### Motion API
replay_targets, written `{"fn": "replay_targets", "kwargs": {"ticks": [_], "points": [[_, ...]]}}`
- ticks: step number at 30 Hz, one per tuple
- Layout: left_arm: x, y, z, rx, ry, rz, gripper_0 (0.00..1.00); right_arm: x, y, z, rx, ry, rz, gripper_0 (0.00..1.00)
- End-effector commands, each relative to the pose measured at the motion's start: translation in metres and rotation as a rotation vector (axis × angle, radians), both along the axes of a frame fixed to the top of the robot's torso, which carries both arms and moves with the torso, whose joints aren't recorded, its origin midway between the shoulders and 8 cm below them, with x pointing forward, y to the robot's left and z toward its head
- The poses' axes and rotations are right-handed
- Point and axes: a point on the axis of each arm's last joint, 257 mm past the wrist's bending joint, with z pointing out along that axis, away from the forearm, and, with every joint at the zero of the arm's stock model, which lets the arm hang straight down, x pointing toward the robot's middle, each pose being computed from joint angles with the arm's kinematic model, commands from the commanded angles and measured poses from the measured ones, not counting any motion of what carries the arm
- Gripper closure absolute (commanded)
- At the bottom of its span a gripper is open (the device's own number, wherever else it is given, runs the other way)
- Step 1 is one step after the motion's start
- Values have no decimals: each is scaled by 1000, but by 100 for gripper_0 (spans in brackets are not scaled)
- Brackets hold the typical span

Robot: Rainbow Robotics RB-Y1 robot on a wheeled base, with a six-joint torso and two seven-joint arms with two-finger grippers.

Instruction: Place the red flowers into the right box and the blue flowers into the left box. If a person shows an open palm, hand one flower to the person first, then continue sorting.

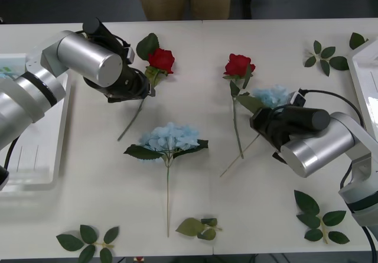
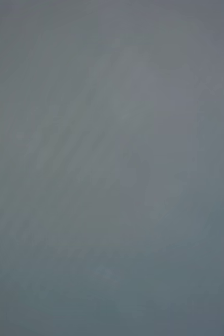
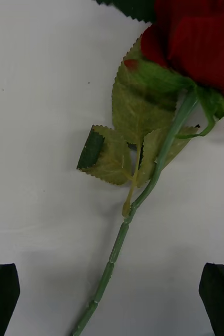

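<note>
Left tool (image 3: 112, 294) hangs wide open, empty, over the stem of a red rose (image 1: 160, 59) lying on the table (image 1: 88, 156) w/ the stem between its fingers. Rose prob. light, floppy; take mid-stem (bloom crushes). Right tool's fingers: can't tell.

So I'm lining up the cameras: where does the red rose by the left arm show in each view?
Front view: the rose lies at upper left of centre on the table, beside the left gripper.
Left wrist view: its bloom is in the upper right corner, stem running down between the open fingers.
Right wrist view: featureless grey, no rose.
Shared landmark: the rose's stem.
</note>
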Motion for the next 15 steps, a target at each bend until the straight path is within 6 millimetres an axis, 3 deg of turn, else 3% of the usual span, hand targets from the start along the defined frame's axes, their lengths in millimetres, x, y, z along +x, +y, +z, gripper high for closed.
{"fn": "replay_targets", "kwargs": {"ticks": [1, 5, 6, 9, 15], "points": [[29, -31, 30, 9, -44, 31, 0, 1, 11, 87, -19, -133, 135, 100], [38, -37, 32, 4, -50, 51, 0, -8, 24, 131, 13, -192, 223, 100], [40, -40, 32, 1, -53, 54, 0, -11, 33, 149, 37, -226, 264, 100], [41, -41, 29, 7, -54, 58, 0, -14, 52, 176, 76, -290, 335, 100], [39, -26, 8, 117, -67, 36, 0, -15, 97, 243, 159, -513, 489, 100]]}}
